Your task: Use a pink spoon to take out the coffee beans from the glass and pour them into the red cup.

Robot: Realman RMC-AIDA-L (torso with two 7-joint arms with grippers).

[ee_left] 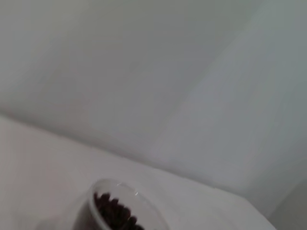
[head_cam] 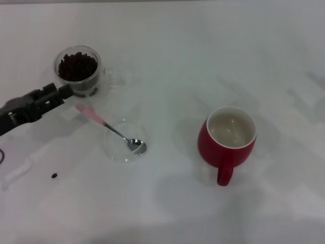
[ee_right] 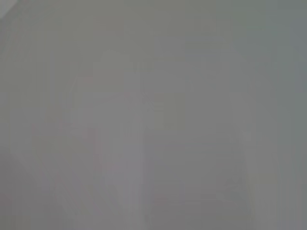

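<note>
Head view: the glass (head_cam: 77,70) stands at the far left of the white table (head_cam: 203,51), loaded with coffee beans (head_cam: 77,66), its handle pointing toward the middle. The pink spoon (head_cam: 109,128) lies propped with its metal bowl in a small clear dish (head_cam: 125,141) and its pink handle sticking out toward the glass, so the handle is raised and easy to pinch. The red cup (head_cam: 227,138) sits well apart to the right, handle toward the robot; its pale inside shows no beans that I can make out. One stray bean (head_cam: 54,176) lies on the table near the left edge. The left gripper (head_cam: 65,92) reaches in from the left, its tip just beside the glass base and close to the spoon handle's end; it holds nothing, but whether its fingers are apart or together I cannot tell. It could be coming for the spoon or backing off from it.

Left wrist view: only the glass rim and beans (ee_left: 115,213) at the picture's edge, wall behind.

Right wrist view: blank grey, no task thing visible; right gripper not seen anywhere, probably parked.
</note>
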